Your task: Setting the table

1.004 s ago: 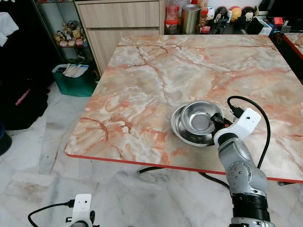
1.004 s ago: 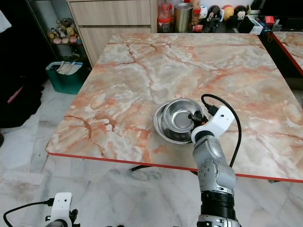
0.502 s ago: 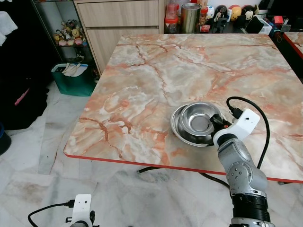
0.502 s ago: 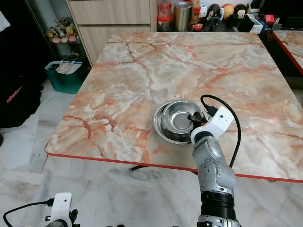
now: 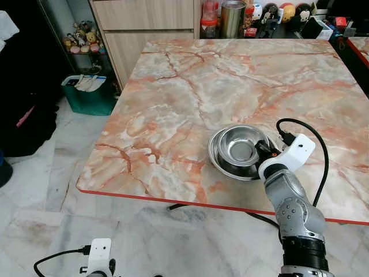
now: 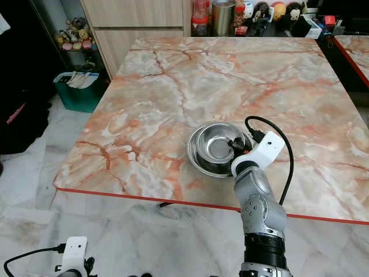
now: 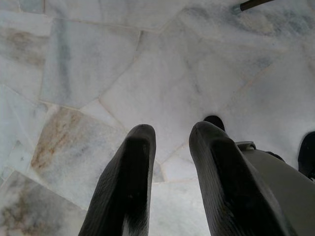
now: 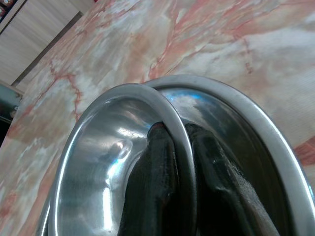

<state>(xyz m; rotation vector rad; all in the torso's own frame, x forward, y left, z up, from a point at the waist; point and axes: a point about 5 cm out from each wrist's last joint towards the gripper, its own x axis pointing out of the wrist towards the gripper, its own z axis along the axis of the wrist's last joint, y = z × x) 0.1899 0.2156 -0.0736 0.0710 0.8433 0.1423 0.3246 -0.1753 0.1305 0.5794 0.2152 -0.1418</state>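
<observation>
1. Here is the marble counter (image 5: 190, 86), pink and orange veined with a red edge, seen from above.
2. Two steel bowls sit near the counter's near edge, right of centre: a smaller inner bowl (image 5: 241, 144) nested in a wider outer bowl (image 5: 218, 157).
3. The inner bowl sits off-centre in the outer one, pushed toward the right and far side.
4. The right end effector (image 5: 264, 146) is at the right rim of the inner bowl, its silver arm rising from below the near edge of the counter.
5. In the right wrist view the two black fingers (image 8: 156, 182) are clamped on the inner bowl's rim, one inside the bowl and one outside, between the two bowls.
6. The outer bowl's rim (image 8: 256, 118) curves around just beyond the outside finger.
7. The left end effector (image 7: 170, 147) hangs low over the pale marble floor (image 7: 98, 64), fingers slightly parted and gripping nothing.
8. At the far side, a metal canister (image 5: 232, 19) and small figurines stand on a dark surface beyond the counter.
9. A wooden drawer cabinet (image 5: 144, 23) stands at far left, with a green bin (image 5: 89, 95) on the floor beside it.
</observation>
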